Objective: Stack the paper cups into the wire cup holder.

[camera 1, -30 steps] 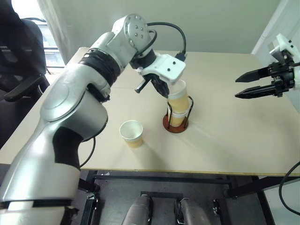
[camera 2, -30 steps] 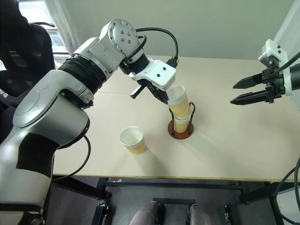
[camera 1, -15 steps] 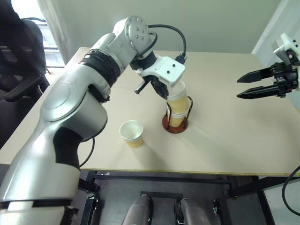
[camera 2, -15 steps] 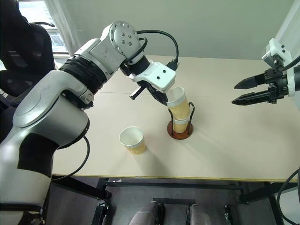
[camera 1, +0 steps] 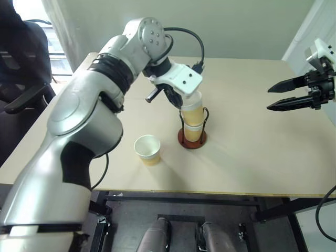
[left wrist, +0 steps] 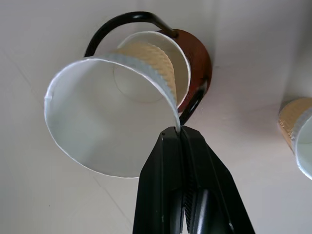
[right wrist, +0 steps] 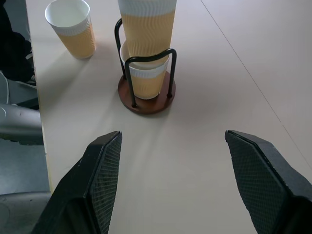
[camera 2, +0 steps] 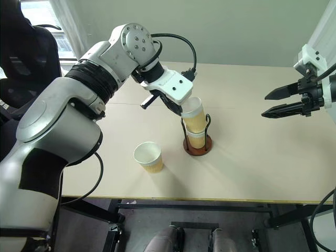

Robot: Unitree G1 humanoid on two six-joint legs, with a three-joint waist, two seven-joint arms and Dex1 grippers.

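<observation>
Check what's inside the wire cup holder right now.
One paper cup sits on the wire cup holder base. A second cup, pinched at the rim by the left hand, nests into it. Its bottom is hidden.

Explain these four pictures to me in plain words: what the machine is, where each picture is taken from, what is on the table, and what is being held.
This is a humanoid robot with two arms, each ending in a two-fingered black gripper. Two pictures come from cameras on its head, looking down over a pale table. The other two come from cameras on its wrists, looking along the fingers.

On the table stands a wire cup holder: a reddish-brown disc with black wire loops. One paper cup already sits in it. The left gripper is shut on the rim of a second paper cup, which sits partly nested in the first. A third paper cup stands upright by itself on the table, beside the holder.

The right gripper hangs open above the table, off to the side, holding nothing.
</observation>
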